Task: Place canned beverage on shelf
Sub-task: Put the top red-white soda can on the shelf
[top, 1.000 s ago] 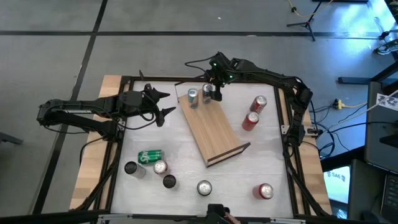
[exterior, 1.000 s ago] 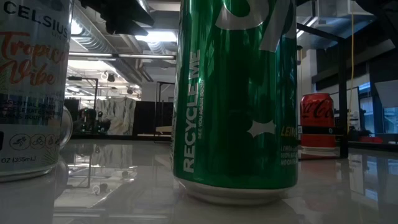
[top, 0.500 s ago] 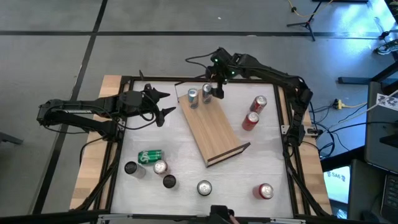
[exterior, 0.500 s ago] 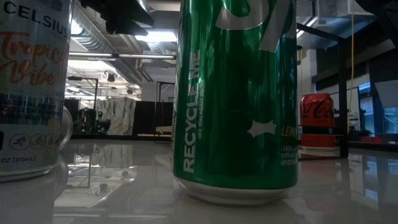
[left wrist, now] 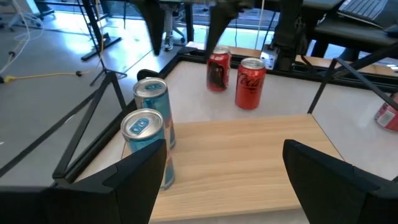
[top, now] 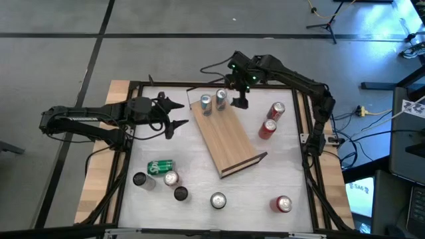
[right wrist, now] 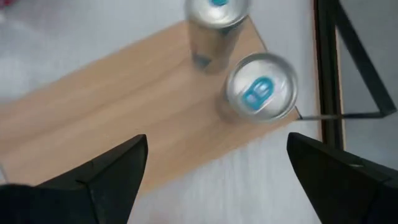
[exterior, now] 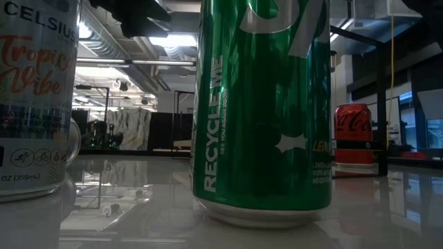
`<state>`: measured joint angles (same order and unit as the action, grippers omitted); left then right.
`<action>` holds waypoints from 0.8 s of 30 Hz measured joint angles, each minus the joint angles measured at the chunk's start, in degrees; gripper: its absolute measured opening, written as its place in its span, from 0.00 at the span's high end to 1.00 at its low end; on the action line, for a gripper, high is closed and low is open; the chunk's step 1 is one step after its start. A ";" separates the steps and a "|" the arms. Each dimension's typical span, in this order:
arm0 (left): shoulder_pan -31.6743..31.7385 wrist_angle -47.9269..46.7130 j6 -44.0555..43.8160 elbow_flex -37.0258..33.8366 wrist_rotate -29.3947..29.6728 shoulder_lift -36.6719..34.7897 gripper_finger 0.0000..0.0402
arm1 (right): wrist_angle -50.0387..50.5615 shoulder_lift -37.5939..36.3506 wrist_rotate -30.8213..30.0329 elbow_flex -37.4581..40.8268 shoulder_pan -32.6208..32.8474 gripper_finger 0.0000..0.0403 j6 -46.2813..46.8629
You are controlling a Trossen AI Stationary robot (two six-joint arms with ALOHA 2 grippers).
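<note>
Right end effector [top: 240, 101] is seen spread wide and empty, just beside the two silver cans [top: 212, 101] that stand upright at the wire-frame end of the shelf [top: 224, 136]. Nothing is held by it. Left end effector [top: 174, 113] is also held wide and empty, near the shelf's edge over the bench [top: 199, 182]. A retreat step is judged to be in hand. Another can, such as the red cans [top: 271, 120], would be called for next.
</note>
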<state>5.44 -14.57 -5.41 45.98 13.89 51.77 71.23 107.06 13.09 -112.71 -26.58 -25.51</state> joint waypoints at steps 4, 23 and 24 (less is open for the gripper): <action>0.02 -0.02 1.77 0.00 -0.03 0.00 0.22 | 6.60 -3.37 -3.33 -0.06 1.78 0.06 1.58; 0.02 0.00 2.86 0.00 -0.07 0.00 0.22 | 3.96 -28.47 -6.01 24.78 -6.79 0.06 4.59; 0.01 0.00 2.84 0.00 -0.07 0.00 0.22 | 3.37 -29.25 -6.71 26.79 -7.97 0.06 4.10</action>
<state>5.44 -14.57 -2.57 45.98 13.82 51.77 74.59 77.82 6.39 -85.92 -34.55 -21.41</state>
